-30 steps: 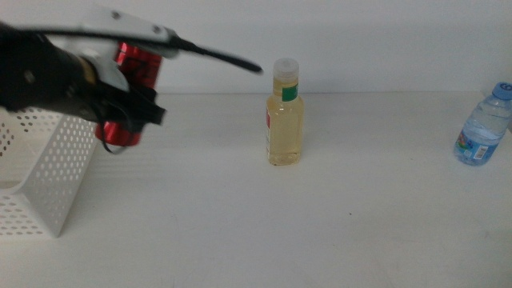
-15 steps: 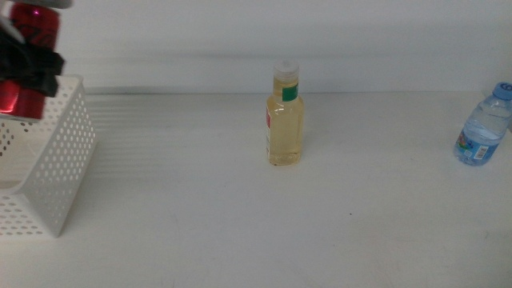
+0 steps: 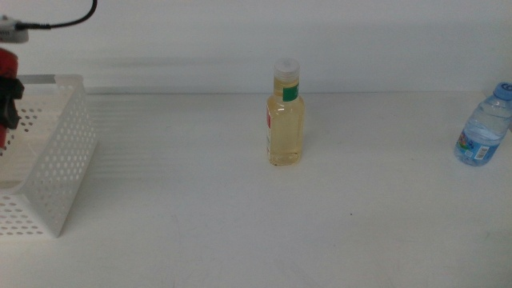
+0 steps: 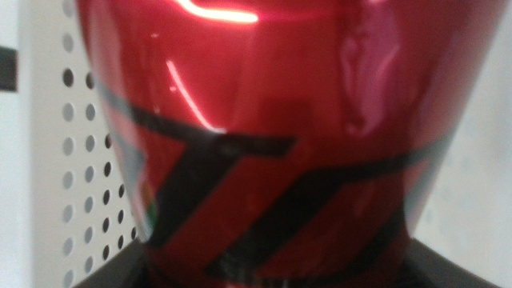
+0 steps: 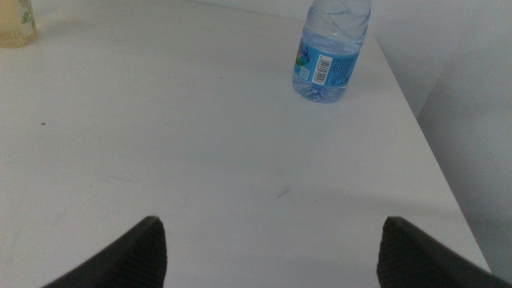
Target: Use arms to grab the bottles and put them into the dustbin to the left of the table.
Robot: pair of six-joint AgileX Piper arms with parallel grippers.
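Right gripper hangs low over the wide plain white tabletop, its two dark jaws spread wide apart with nothing between them. Ahead stands the small clear plastic water bottle with a blue label and barcode, upright near the table's side edge, well apart from the jaws. At the far corner, the base of a yellow-liquid bottle just peeks in.

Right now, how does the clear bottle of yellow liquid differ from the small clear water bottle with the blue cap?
The clear bottle of yellow liquid has a white cap and green neck band; the small clear water bottle has a blue cap and blue label. The yellow one stands mid-table, the water bottle by the right edge. Both stand upright, untouched, on the white table.
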